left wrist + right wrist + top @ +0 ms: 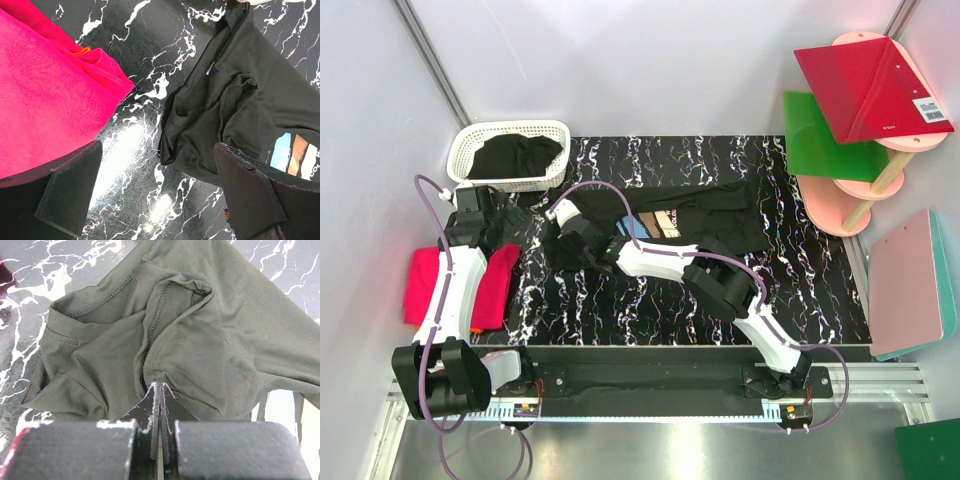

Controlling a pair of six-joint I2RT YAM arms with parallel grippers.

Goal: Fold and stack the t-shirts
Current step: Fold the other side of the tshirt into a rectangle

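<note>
One black t-shirt (210, 335) lies rumpled mid-mat (820, 290), print up. Right gripper (159, 390) clenched on a pinch of cloth near a seam. Left gripper (157, 170) wide, empty, beside the pink stack (40, 90). Fabric's light, limp and will drape, so grab hems or seams.

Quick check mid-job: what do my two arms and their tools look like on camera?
Both the left arm and right arm have white link shells, black joint housings and black bases. A lavender cable loops along each. The left tool and right tool carry flat, wedge-shaped matte black fingers with scuffed, whitish edges.
</note>
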